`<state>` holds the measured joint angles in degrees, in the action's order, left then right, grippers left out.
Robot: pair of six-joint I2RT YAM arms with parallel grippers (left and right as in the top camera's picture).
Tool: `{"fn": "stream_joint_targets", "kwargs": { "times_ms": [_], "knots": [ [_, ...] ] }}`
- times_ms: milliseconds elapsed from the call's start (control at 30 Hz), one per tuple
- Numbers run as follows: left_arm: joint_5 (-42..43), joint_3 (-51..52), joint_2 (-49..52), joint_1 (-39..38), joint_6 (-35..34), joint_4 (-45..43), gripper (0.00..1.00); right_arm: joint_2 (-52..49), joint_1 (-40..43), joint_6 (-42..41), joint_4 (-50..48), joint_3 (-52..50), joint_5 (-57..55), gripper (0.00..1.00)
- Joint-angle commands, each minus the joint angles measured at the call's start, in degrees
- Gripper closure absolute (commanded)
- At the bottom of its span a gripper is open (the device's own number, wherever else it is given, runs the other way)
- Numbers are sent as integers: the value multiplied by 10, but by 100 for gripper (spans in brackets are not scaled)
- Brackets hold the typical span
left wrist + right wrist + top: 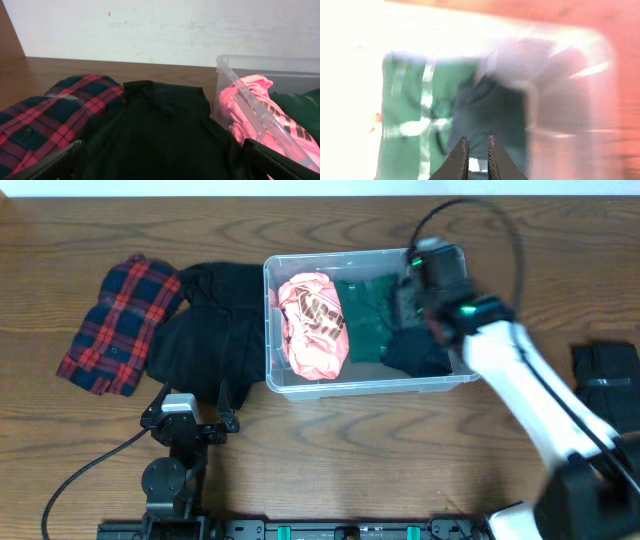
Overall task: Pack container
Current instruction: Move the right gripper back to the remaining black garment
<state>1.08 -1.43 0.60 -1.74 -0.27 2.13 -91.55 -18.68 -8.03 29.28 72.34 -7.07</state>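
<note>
The container point(370, 387), a clear plastic bin, stands at table centre with a pink garment point(312, 325), a green garment point(368, 315) and a dark navy garment point(420, 355) inside. My right gripper point(415, 302) hovers over the bin's right half. In the blurred right wrist view its fingers point(477, 142) are nearly together with nothing between them, above the dark garment point(490, 110) beside the green one point(405, 115). My left gripper point(190, 402) is open and empty at the near edge of a black garment point(210, 330). Its fingers point(162, 162) frame that garment point(155, 130).
A red plaid shirt point(120, 325) lies left of the black garment, also in the left wrist view point(55, 115). A black folded item point(605, 375) lies at the far right. The bin's corner point(240, 75) and the pink garment point(245, 100) show on the right of the left wrist view.
</note>
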Motion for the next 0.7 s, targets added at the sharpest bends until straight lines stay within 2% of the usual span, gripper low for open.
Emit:
{"fn": "stream_joint_targets", "kwargs": {
  "times_ms": [0,100,200,400,500,567,633,667],
  "knots": [
    [-14,12,-3,-3,-9,19,2,65,52,7,17,16,-10,87],
    [-14,12,-3,-3,-9,19,2,97,108,-1,57,15,-61,81],
    [-14,12,-3,-3,-9,19,2,104,166,-1,97,15,-109,81],
    [-14,12,-3,-3,-9,19,2,94,298,-39,142,-6,-112,83],
    [-14,12,-3,-3,-9,19,2,79,367,-73,136,-26,-111,79],
    [-14,12,-3,-3,-9,19,2,66,408,-78,136,-34,-111,70],
    [-14,12,-3,-3,-9,19,2,45,446,-78,136,-38,-107,53],
    [-14,12,-3,-3,-9,19,2,37,456,-76,137,-38,-107,49]
  ]
}}
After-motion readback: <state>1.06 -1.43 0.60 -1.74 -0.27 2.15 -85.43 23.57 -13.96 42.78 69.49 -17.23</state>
